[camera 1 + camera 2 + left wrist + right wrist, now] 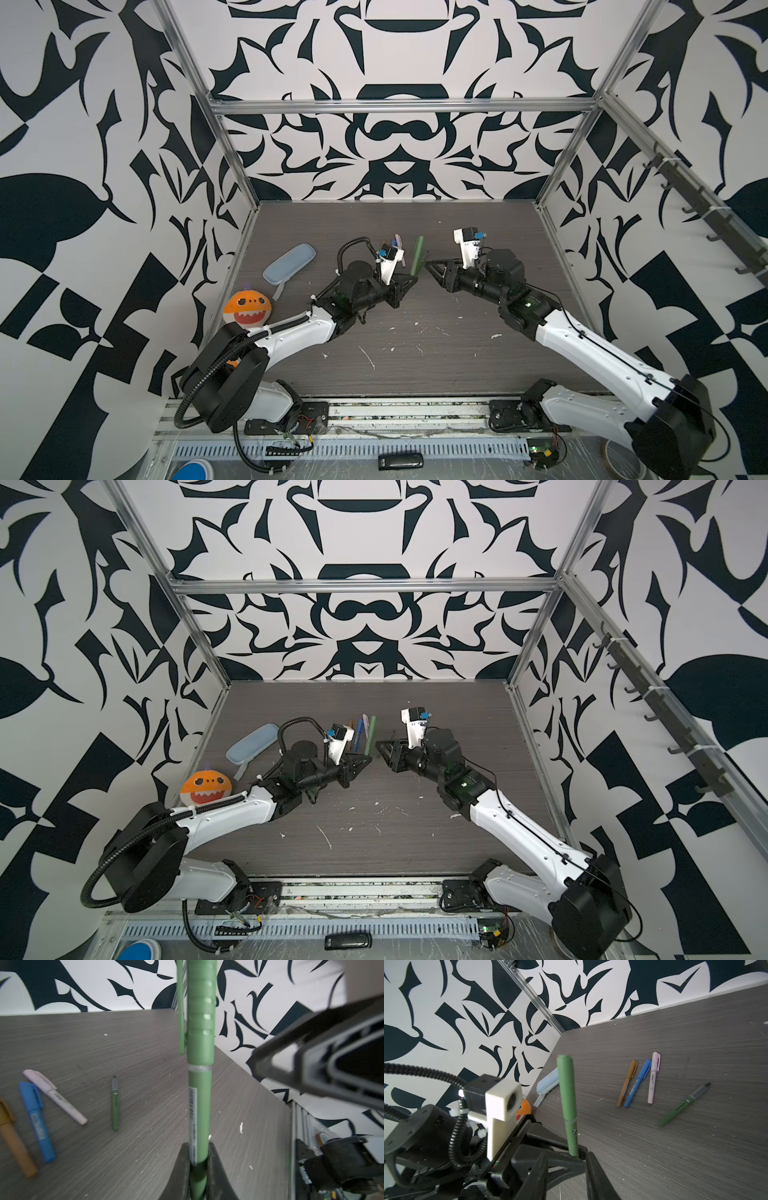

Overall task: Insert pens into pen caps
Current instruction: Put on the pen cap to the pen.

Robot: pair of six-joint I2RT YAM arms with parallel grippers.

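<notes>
Two robot arms meet near the middle of a grey wood-grain desk (457, 374), a little toward 12 o'clock in both top views. The left pincer (199, 1147) is clamped together on the lower end of a green pen (200, 1105), holding it upright, with a green cap (200, 1012) seated on its upper end. The right pincer (430, 265) points at the pen from 3 o'clock, just beside it, its jaws a little apart and gripping nothing. Just to the pen's 9 o'clock, an orange-brown pen (626, 1084), a blue pen (637, 1083) and a pink pen (653, 1078) lie flat side by side, all capped. An uncapped green pen (681, 1107) lies beside the pink one, its dark tip bare. A pale blue pencil case (289, 264) lies near the desk's edge at 10 o'clock, and an orange plush toy (247, 309) at 9 o'clock.
</notes>
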